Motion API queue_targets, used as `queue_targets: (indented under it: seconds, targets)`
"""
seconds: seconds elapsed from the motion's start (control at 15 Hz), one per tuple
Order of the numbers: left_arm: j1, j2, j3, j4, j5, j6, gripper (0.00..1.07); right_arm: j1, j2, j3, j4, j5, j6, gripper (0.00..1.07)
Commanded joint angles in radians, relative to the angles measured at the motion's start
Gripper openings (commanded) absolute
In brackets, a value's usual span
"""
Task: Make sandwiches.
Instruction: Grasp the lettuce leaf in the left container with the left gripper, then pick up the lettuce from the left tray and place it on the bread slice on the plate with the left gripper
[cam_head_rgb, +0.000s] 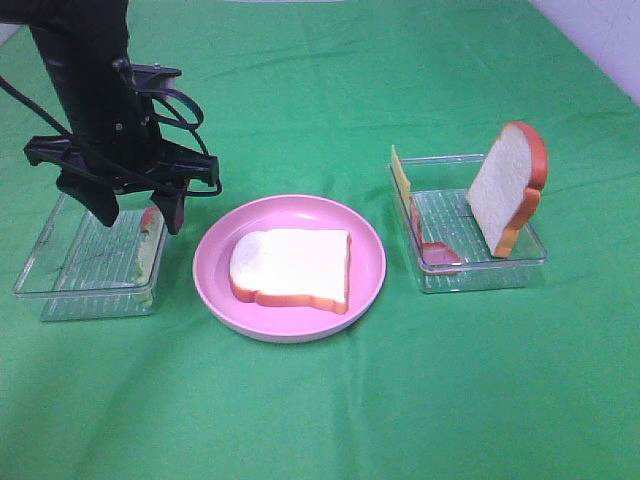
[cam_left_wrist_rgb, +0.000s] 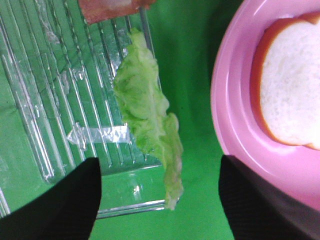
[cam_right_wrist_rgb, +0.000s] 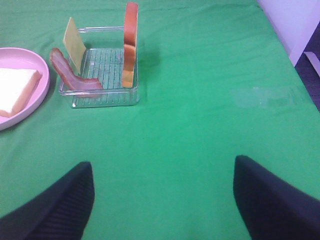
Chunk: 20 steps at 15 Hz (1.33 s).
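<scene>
Exterior high view first: one bread slice (cam_head_rgb: 291, 268) lies flat on the pink plate (cam_head_rgb: 212, 262), white face up, nothing stacked on it yet. Off to the left, a lettuce leaf (cam_left_wrist_rgb: 147, 115) runs along the plate-side wall of the left tray (cam_head_rgb: 60, 290). From the left wrist view one end seems to poke past the tray's corner, though whether it hangs over the rim or just leans on it is hard to call. A bacon strip (cam_left_wrist_rgb: 112, 7) sits in the same tray, just beside the leaf's other end, mostly cut off at the picture's edge.

Over on the right, the right tray (cam_head_rgb: 525, 262) holds a second bread slice (cam_head_rgb: 508, 185) standing on its edge and tilted. There is also a cheese slice (cam_head_rgb: 400, 178) propped upright at the plate-side wall, and a second bacon strip (cam_head_rgb: 437, 252) draped down that same side onto the tray floor.

Left gripper (cam_head_rgb: 138, 218) hangs above the left tray, right over the lettuce, jaws spread wide, holding nothing. Right gripper (cam_right_wrist_rgb: 162, 200) shows only in its own wrist view: jaws wide apart, empty, over bare green cloth (cam_head_rgb: 320, 420), well back from the right tray.
</scene>
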Motion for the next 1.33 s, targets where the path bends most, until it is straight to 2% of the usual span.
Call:
queue_targets:
  seconds: [0.07, 0.2, 0.4, 0.6, 0.8, 1.07, 1.33]
  targets:
    - [-0.003, 0.018, -0.003, 0.003, -0.007, -0.010, 0.56, -0.004, -0.014, 0.002, 0.000, -0.012, -0.009, 0.73]
    - [-0.003, 0.024, -0.003, 0.004, -0.012, -0.010, 0.52, -0.004, -0.014, 0.002, 0.000, -0.012, -0.009, 0.73]
    - [-0.003, 0.025, -0.003, 0.009, -0.039, -0.010, 0.37, -0.004, -0.014, 0.002, 0.000, -0.012, -0.009, 0.73]
    - [-0.003, 0.025, -0.003, 0.009, -0.076, -0.010, 0.16, -0.004, -0.014, 0.002, 0.000, -0.012, -0.009, 0.73]
    - [-0.003, 0.025, -0.003, 0.009, -0.079, -0.010, 0.00, -0.004, -0.014, 0.002, 0.000, -0.012, -0.009, 0.73]
    - [-0.003, 0.023, -0.005, 0.009, -0.068, -0.009, 0.00, -0.004, -0.014, 0.002, 0.000, -0.012, -0.009, 0.73]
    - [-0.005, 0.022, -0.108, -0.044, 0.078, 0.034, 0.00, -0.004, -0.014, 0.002, 0.000, -0.012, -0.009, 0.73]
